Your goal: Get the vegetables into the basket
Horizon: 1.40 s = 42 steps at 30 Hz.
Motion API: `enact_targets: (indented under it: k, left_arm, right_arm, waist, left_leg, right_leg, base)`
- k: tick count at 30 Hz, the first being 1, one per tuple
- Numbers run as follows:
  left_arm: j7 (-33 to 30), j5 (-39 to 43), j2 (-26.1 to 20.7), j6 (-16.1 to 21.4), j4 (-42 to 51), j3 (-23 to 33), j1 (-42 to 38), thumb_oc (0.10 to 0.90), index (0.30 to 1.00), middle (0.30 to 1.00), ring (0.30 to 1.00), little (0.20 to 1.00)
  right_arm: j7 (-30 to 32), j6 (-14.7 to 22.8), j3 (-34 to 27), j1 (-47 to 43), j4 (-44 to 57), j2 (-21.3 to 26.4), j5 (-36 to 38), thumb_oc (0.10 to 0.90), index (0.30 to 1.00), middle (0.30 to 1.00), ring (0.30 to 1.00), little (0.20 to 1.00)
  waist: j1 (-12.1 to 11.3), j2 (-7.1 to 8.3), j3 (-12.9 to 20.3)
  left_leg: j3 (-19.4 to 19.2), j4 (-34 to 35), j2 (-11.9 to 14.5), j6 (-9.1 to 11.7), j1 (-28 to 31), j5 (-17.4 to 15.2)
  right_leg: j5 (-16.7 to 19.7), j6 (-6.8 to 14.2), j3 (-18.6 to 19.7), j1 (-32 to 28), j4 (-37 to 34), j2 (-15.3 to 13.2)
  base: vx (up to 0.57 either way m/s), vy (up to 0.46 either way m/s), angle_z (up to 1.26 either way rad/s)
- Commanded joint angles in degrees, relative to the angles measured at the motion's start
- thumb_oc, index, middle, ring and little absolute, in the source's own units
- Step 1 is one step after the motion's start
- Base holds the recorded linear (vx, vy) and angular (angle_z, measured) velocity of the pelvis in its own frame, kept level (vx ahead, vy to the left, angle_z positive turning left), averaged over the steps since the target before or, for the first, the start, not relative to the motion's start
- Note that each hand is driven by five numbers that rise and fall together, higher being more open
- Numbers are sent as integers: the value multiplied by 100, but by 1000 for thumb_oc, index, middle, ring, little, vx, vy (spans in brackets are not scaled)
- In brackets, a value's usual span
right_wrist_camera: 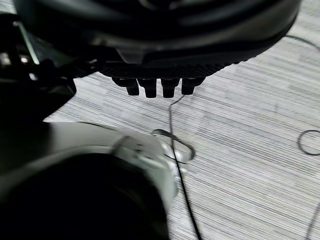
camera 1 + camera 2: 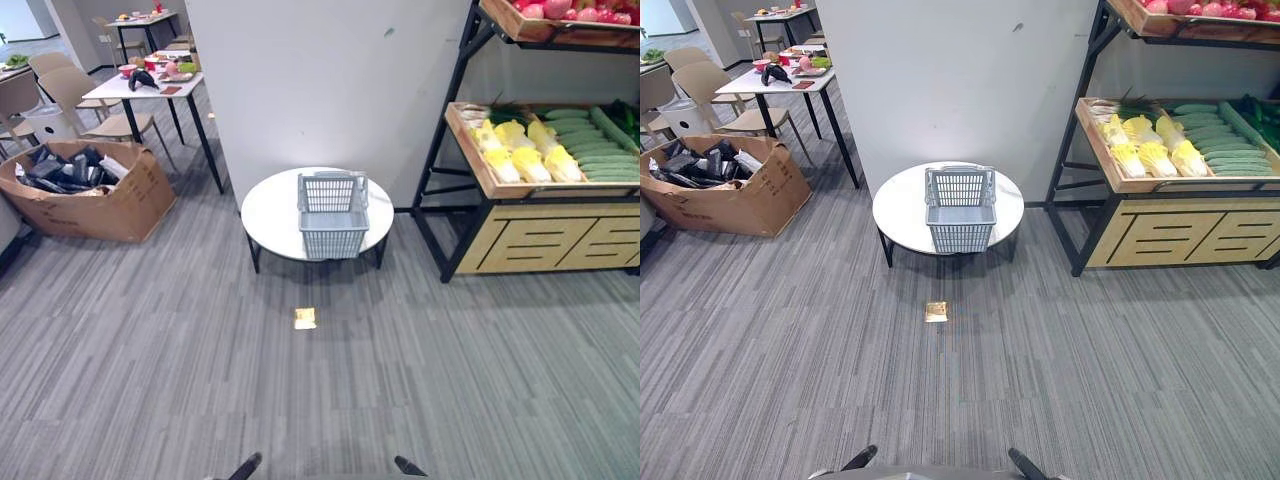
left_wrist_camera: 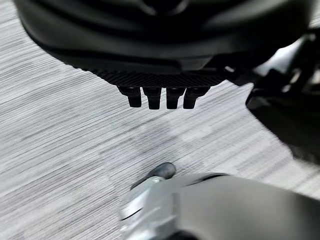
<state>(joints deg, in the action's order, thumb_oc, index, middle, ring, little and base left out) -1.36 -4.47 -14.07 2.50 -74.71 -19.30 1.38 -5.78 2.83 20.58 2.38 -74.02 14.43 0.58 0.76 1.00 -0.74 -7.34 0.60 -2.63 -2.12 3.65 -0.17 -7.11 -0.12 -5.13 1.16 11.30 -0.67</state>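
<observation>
Left eye view, cardboard box (image 2: pixel 95 195) left, pillar (image 2: pixel 330 90) behind basket (image 2: pixel 332 214)

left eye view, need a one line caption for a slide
Empty grey basket on a round white table, cucumbers and yellow cabbages waiting on the shelf to its right.

Dark left hand (image 3: pixel 165 75) with ribbed black palm edge, row of short black fingers (image 3: pixel 152 97), right hand (image 1: pixel 160 70) likewise dark, ribbed, stubby-fingered
</observation>
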Motion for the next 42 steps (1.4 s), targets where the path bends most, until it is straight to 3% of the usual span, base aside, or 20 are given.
enact_targets:
  k: [1, 42]
  left_arm:
    - [-97, -81, 6, 193, -183, 59, -509, 900, 1000, 1000, 1000, 1000]
    - [-55, -34, 47, 123, -279, 113, -486, 900, 1000, 1000, 1000, 1000]
  right_arm:
    - [-30, 237, 188, -386, -179, 36, 119, 900, 1000, 1000, 1000, 1000]
    - [-59, 197, 176, -395, -268, 55, 82, 900, 1000, 1000, 1000, 1000]
  waist:
    - [42, 69, -59]
    - [-20, 61, -106]
  left_leg:
    - [-222, 440, 326, 563, 266, 213]
    - [-203, 440, 263, 527, 321, 125]
  right_leg:
    - [1288, 687, -77, -741, -1608, -335]
    - [1278, 718, -139, -826, -1627, -404]
  base:
    - [0, 0, 0]
    - [1, 1, 1]
